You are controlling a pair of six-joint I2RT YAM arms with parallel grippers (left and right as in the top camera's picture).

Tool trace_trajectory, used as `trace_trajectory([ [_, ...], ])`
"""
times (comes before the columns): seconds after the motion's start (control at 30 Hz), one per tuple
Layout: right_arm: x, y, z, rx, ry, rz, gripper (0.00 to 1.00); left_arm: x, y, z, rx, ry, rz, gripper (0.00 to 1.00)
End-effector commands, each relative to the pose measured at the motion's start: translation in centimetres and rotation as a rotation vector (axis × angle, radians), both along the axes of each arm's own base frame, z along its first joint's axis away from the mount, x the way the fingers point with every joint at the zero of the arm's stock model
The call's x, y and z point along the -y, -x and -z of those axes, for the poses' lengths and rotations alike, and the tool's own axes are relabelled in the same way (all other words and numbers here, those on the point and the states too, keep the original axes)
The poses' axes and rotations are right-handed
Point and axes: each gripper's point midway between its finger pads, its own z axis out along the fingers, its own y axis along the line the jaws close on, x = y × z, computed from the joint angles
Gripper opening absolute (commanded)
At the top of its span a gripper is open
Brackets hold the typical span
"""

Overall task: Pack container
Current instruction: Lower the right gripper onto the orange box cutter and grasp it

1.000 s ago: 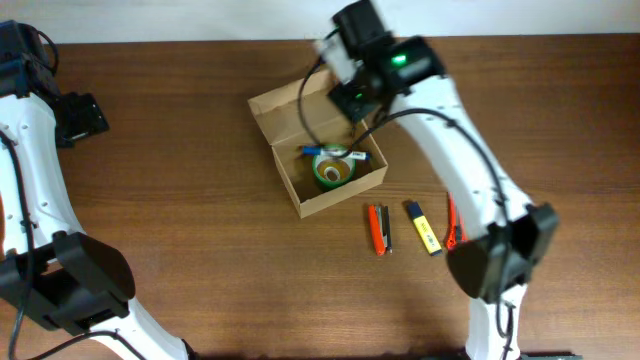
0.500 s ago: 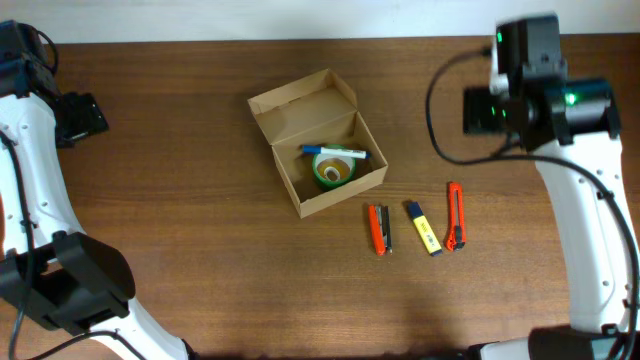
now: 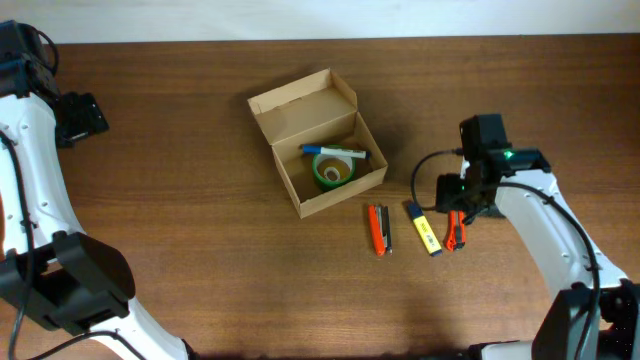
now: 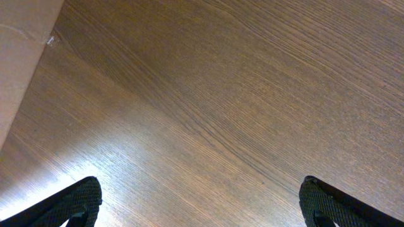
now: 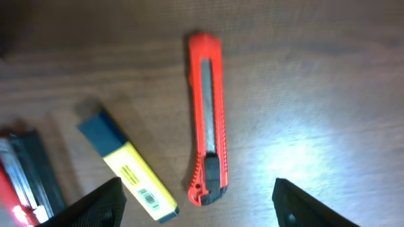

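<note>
1. Box (image 3: 318, 140): plain tan cardboard, standing near the middle of the table (image 3: 200, 250), skewed to its edges. The flap (image 3: 303, 100) stood open on the far side.
2. Contents of the box: one green tape roll (image 3: 333, 170) lying flat, with a blue pen (image 3: 335, 152) across its far rim.
3. Handling of the box, as a judgement: light, thin-walled, stiff at the corners, soft along the open rims, and likely to slide on the smooth wood if pushed. The best hold looked to be a pinch over one side wall near a corner; the flap would fold at its hinge under a light press.
4. Loose items, in a row just off the box's near right corner: an orange tool (image 3: 379, 228) nearest the box, a yellow highlighter (image 3: 423, 227) next, and a red cutter (image 3: 456, 232) farthest out. None touched the box.
5. Handling of the loose items, as a judgement: hard, slim plastic, light and somewhat slick; best taken across the narrow body near the middle.
6. Right pincer (image 5: 197, 192): spread and empty, poised over the cutter, on the far side of the row from the box, one finger to each side of it. It was not touching the cutter.
7. Left pincer (image 4: 202, 202): spread wide, holding nothing, over bare wood well to the left of the box.
</note>
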Motion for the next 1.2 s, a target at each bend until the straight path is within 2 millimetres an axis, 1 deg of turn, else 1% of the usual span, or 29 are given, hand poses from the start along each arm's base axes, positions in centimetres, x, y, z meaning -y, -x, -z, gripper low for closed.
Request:
trace_trajectory([
  [0.0,1.0,1.1,1.0,-0.018,-0.039,0.058,0.75,0.1,0.3,-0.9,0.012,-0.014,0.011,1.00],
  [0.1,2.0,1.8,1.7,-0.034,-0.066,0.104,0.73,0.1,0.3,-0.9,0.012,-0.014,0.011,1.00],
  [0.17,2.6,1.9,1.9,-0.038,-0.074,0.100,0.71,0.1,0.3,-0.9,0.012,-0.014,0.011,1.00],
  [0.27,2.4,1.8,2.1,-0.041,-0.113,0.092,0.71,0.1,0.3,-0.9,0.012,-0.014,0.011,1.00],
  [0.4,1.5,1.9,2.5,-0.058,-0.160,0.054,0.71,0.1,0.3,-0.9,0.012,-0.014,0.011,1.00],
  [0.57,1.5,2.1,3.5,-0.095,-0.162,0.053,0.71,0.1,0.3,-0.9,0.012,-0.014,0.011,1.00],
  [0.7,1.7,1.8,4.6,-0.113,-0.153,0.037,0.69,0.1,0.3,-0.9,0.012,-0.014,0.011,1.00],
  [0.8,1.7,1.4,5.2,-0.110,-0.153,0.037,0.69,0.1,0.3,-0.9,0.012,-0.014,0.011,1.00],
  [0.9,2.0,1.4,5.6,-0.121,-0.138,0.038,0.68,0.1,0.3,-0.9,0.012,-0.014,0.011,1.00],
  [1.07,2.0,1.0,5.8,-0.114,-0.095,-0.011,0.68,0.1,0.3,-0.9,0.012,-0.014,0.011,1.00],
  [1.17,1.5,0.7,5.8,-0.108,-0.062,-0.081,0.68,0.1,0.3,-0.9,0.012,-0.014,0.011,1.00],
])
